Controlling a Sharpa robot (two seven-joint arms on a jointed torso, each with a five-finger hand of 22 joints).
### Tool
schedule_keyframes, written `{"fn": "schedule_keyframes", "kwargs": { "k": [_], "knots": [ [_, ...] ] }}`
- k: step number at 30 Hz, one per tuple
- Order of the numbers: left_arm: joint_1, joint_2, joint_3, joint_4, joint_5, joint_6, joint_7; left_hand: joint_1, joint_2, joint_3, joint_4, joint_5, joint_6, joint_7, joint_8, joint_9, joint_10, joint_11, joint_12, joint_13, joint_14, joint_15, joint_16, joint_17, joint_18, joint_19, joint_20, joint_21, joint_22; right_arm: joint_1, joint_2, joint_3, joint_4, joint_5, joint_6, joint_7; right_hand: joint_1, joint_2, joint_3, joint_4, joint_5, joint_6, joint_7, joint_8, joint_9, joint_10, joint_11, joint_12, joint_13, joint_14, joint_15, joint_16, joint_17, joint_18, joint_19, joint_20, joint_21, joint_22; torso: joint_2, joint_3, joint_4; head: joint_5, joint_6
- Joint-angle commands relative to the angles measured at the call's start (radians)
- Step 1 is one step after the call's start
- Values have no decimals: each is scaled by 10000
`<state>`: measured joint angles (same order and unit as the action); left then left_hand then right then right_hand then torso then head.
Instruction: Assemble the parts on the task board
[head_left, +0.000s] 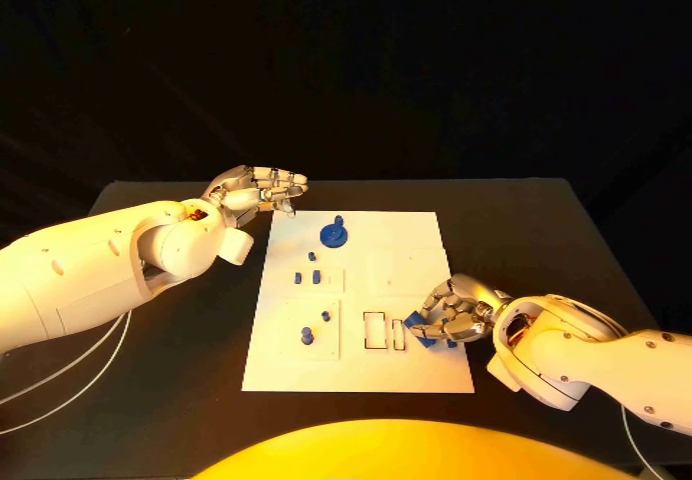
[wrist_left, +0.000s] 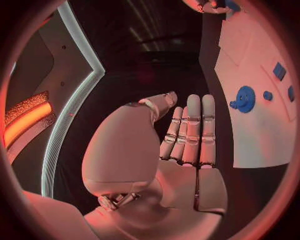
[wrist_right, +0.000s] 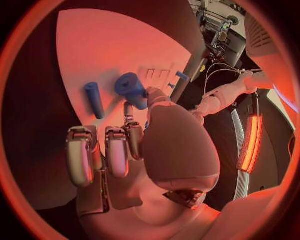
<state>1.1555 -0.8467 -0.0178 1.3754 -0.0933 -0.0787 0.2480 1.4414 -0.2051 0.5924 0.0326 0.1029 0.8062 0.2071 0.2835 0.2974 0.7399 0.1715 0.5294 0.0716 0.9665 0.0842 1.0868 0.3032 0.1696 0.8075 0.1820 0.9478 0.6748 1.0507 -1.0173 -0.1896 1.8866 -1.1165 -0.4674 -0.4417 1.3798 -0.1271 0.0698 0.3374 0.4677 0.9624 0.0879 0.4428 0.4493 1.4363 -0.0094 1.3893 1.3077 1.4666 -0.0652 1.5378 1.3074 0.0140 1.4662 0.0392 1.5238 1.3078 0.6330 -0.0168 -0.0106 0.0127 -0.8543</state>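
Observation:
The white task board (head_left: 404, 250) lies in the middle of the black table. A blue gear (head_left: 333, 235) sits near its far edge, with several small blue parts (head_left: 307, 275) nearer along the left side. My right hand (head_left: 459, 312) rests over the board's near right part. Its thumb and a finger pinch a stubby blue cylinder (wrist_right: 131, 88), and the other fingers are curled. A thin blue peg (wrist_right: 95, 99) lies on the board (wrist_right: 106, 55) beside it. My left hand (head_left: 263, 189) hovers off the board's far left corner, fingers straight and holding nothing (wrist_left: 187, 135); the gear (wrist_left: 244, 97) lies to its side.
Two narrow rectangular slots (head_left: 384, 331) are cut in the board just left of the right hand. Bare black table (head_left: 534, 230) surrounds the board. Thin cables (head_left: 65, 375) trail under the left arm at the near left.

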Motion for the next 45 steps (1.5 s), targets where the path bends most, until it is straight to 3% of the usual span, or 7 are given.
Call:
{"fn": "schedule_keyframes", "kwargs": {
  "k": [1, 13, 24, 32, 45],
  "knots": [
    [3, 35, 7, 11, 38, 150, 41, -78, -23, -9, -54, 34, -51, 260, -13, 15, -49, 4, 56, -9, -50, 53, -58, -14, 149, -63, 6, -29, -15, 139, -25, 12, 183, 662, -453, 307, -346, -132, 850, -481, 30, 278, -204, 42, 97, 75, 12, 14, 886, 889, -82, -10, 1955, -47, 941, -74, 5, 2505, -2, -2, 0, -29, 13],
    [3, 70, 7, 6, 38, 157, 44, -73, -25, -4, -71, 35, -55, 262, -12, 16, -56, 5, 64, -9, -54, 52, -60, -16, 149, -63, 5, -27, -14, 340, 370, 17, 371, 1522, -348, 399, -486, -242, 1196, -481, -20, 318, -211, 42, 112, 98, 6, 19, 905, 897, -87, 4, 1987, -54, 950, -80, 43, 2516, -2, 0, 14, -25, 12],
    [4, 65, 7, 28, 38, 150, 38, -73, -25, -4, -71, 35, -55, 262, -12, 16, -56, 5, 64, -9, -54, 52, -60, -16, 149, -63, 5, -27, -14, 296, 1157, 14, -204, 1690, 313, 154, -921, -384, 1629, -480, -360, 352, -203, 34, 141, 255, 14, 202, 1100, 931, -81, 76, 2133, -88, 988, -78, 210, 2561, -9, 4, 2, 18, -42],
    [4, 51, 7, 46, 38, 153, 37, -73, -25, -4, -71, 35, -55, 262, -12, 16, -56, 5, 64, -9, -54, 52, -60, -16, 149, -63, 5, -27, -14, 226, 1469, 12, -504, 1570, 324, -220, -1408, -518, 1841, -467, -909, 409, -195, 27, 168, 315, 23, 248, 1169, 943, -73, 102, 2186, -105, 1007, -73, 296, 2584, -27, 18, -14, 47, -64],
    [4, 19, 7, 58, 40, 162, 28, -97, -17, -2, -75, 37, -64, 267, -10, 18, -72, 9, 78, -9, -58, 58, -62, -19, 146, -66, 9, -30, -15, 210, 1700, 12, -835, 1116, 477, -513, -2041, -488, 2003, -465, -1130, 691, -316, 240, 303, 451, -71, 382, 1327, 943, -143, 103, 2190, -115, 1019, -118, 349, 2598, -35, 20, -18, 76, -96]
  ]
}}
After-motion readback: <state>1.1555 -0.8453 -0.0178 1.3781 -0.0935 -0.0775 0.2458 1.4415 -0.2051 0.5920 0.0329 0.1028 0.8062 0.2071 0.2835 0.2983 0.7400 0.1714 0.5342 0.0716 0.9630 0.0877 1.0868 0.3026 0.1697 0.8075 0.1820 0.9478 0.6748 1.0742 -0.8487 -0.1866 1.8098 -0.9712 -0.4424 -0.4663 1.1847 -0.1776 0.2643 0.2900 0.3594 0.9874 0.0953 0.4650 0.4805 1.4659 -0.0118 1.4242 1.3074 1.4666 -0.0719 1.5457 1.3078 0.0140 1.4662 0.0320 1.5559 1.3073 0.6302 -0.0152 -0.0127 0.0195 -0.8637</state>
